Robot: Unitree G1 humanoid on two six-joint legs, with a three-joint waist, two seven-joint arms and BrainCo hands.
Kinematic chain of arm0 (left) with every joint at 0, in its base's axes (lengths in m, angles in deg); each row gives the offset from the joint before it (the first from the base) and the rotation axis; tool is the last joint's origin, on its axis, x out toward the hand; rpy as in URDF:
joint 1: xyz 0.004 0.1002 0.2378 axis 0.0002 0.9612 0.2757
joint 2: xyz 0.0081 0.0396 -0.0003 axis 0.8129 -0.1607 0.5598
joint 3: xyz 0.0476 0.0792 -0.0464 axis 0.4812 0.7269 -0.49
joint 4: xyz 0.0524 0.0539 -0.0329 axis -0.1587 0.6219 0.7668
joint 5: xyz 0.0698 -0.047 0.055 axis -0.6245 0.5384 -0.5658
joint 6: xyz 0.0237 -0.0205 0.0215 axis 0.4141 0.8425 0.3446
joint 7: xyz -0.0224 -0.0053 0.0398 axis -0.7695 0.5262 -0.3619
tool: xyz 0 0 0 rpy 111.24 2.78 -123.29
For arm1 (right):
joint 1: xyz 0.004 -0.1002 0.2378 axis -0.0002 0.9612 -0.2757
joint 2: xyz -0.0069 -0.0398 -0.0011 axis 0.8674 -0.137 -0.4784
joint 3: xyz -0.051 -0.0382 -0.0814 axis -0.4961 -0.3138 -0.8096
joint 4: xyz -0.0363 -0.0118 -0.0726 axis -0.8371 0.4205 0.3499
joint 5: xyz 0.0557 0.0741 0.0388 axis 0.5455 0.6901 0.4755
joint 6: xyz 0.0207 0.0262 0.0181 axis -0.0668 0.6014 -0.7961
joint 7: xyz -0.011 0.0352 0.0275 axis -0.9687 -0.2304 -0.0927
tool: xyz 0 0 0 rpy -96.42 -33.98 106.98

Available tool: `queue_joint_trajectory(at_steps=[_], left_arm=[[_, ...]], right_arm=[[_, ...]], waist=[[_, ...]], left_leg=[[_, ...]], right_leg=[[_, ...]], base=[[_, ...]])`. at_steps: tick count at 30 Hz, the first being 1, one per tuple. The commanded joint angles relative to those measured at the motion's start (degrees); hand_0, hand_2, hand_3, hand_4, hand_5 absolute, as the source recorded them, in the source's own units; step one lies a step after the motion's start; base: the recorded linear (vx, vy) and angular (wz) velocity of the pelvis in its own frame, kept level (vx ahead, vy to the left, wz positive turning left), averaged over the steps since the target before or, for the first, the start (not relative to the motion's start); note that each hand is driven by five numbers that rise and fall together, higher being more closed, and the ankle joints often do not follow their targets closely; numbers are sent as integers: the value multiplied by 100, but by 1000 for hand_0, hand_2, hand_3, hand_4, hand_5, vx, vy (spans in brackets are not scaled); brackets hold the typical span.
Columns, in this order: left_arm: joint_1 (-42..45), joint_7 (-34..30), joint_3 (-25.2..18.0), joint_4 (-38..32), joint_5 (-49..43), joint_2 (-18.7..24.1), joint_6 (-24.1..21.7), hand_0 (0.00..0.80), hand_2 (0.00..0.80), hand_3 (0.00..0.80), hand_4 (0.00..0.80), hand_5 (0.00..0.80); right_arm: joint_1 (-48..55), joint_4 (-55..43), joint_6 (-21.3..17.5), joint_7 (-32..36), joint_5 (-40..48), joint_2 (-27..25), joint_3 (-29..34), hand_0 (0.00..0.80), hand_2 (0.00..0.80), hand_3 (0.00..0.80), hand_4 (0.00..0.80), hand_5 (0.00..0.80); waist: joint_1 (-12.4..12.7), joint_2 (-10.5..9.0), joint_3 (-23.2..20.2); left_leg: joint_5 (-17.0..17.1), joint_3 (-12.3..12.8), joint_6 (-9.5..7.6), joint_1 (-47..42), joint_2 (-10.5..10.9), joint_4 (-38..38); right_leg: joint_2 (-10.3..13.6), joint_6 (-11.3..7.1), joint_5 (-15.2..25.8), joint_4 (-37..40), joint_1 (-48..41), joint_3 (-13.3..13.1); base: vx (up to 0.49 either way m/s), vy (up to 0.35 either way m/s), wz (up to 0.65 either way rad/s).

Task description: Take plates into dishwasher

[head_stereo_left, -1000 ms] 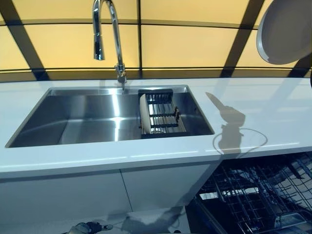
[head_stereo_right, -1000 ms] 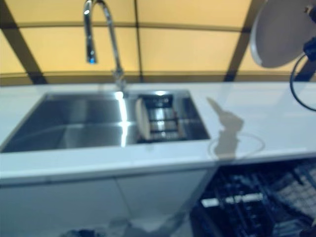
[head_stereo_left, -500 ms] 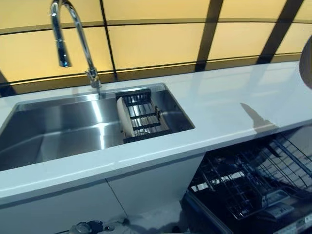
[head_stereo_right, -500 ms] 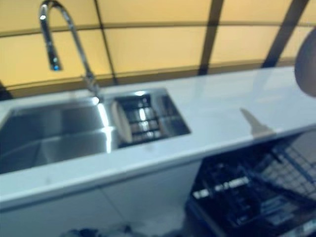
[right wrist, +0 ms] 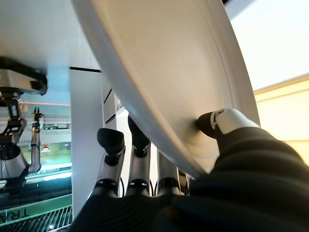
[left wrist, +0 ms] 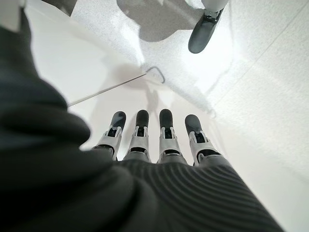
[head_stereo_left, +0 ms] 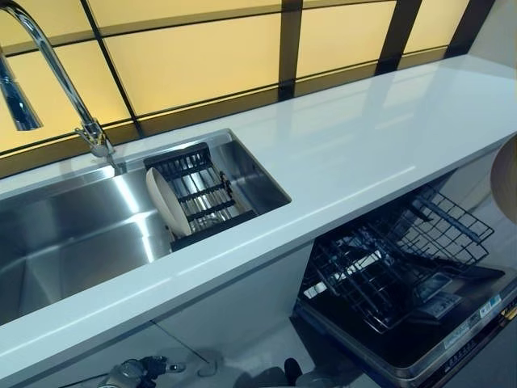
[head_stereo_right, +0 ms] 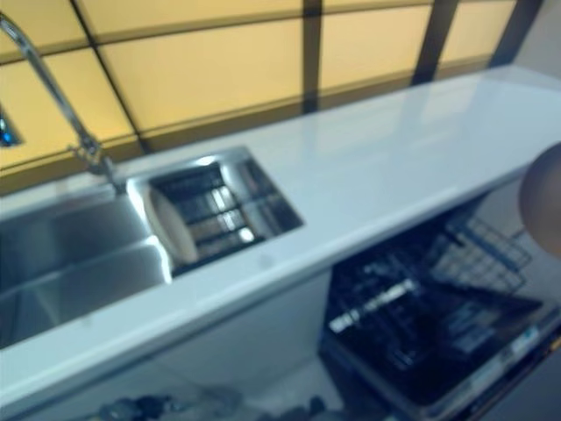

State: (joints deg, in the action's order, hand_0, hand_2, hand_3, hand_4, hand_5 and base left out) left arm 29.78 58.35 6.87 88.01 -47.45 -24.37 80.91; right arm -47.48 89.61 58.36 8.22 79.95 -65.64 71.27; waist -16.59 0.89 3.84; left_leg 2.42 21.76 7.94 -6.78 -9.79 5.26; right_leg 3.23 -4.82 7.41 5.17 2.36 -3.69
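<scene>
My right hand (right wrist: 231, 121) is shut on a white plate (right wrist: 183, 72), with the thumb on one face and the fingers (right wrist: 137, 145) behind the other. In the eye views only the plate's rim (head_stereo_left: 507, 178) shows at the right edge, above the open dishwasher's wire rack (head_stereo_left: 388, 259). A second white plate (head_stereo_left: 166, 202) stands upright in the black dish rack (head_stereo_left: 202, 194) inside the steel sink (head_stereo_left: 73, 242). My left hand (left wrist: 159, 145) hangs low by the white cabinet front with straight fingers, holding nothing; it also shows in the left eye view's bottom left (head_stereo_left: 129, 376).
A white countertop (head_stereo_left: 363, 137) runs above the dishwasher. The chrome tap (head_stereo_left: 48, 73) stands behind the sink. The dishwasher's door (head_stereo_left: 436, 339) lies open, jutting out low at the right. Yellow panels with dark bars back the counter.
The camera has swung right and down, so sink and tap shifted left. The held plate has come down from window height to the right edge, beside the dishwasher rack.
</scene>
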Motion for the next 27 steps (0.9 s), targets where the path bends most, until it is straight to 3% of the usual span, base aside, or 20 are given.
queue_joint_trajectory(at_steps=[1, 5, 8, 12, 18, 27], left_arm=[[-350, -47, -113, 111, -179, 612, -62, 0, 0, 0, 0, 0], [-403, -113, -87, 50, -179, 640, -57, 0, 0, 0, 0, 0], [-425, -132, -62, 5, -164, 600, -62, 0, 0, 0, 0, 0], [-431, -121, -57, -51, -115, 558, -55, 0, 0, 0, 0, 0], [-479, -122, 36, -132, -151, 518, 37, 0, 0, 0, 0, 0], [-453, -131, 203, -204, -242, 443, 34, 0, 0, 0, 0, 0]], right_arm=[[165, -249, -338, -292, -447, 353, 517, 800, 800, 800, 800, 800], [426, -535, -213, -413, -839, 654, 552, 800, 800, 800, 800, 800], [376, -575, 20, -523, -1176, 964, 336, 800, 800, 800, 800, 800], [217, -461, 42, -729, -1582, 1243, -3, 800, 800, 800, 800, 800], [-28, -223, 241, -895, -1942, 1622, -433, 800, 800, 800, 800, 800], [-474, 423, 856, -1242, -2954, 2160, -1227, 800, 800, 800, 800, 800]], waist=[[-24, -461, -22], [-24, -458, 27], [-16, -441, 71], [9, -397, 115], [133, -337, 154], [381, -250, 154]], left_leg=[[-267, -49, -92, -376, -89, -26], [-277, -9, -106, -388, -85, -26], [-292, 18, -118, -415, -89, -26], [-328, 19, -136, -458, -84, -26], [-330, -38, -138, -447, -86, -26], [-286, -194, -111, -370, -91, -26]], right_leg=[[191, -482, -146, -24, -161, -129], [190, -504, -111, -29, -106, -165], [197, -515, -97, -29, -86, -181], [214, -530, -116, -32, -102, -156], [272, -541, -121, -45, -109, -34], [341, -532, -105, -27, -120, 167]], base=[[-24, 4, -6], [-24, 2, -2], [-20, 12, -4], [-1, 13, -2], [0, 0, 0], [-5, -11, 6]])
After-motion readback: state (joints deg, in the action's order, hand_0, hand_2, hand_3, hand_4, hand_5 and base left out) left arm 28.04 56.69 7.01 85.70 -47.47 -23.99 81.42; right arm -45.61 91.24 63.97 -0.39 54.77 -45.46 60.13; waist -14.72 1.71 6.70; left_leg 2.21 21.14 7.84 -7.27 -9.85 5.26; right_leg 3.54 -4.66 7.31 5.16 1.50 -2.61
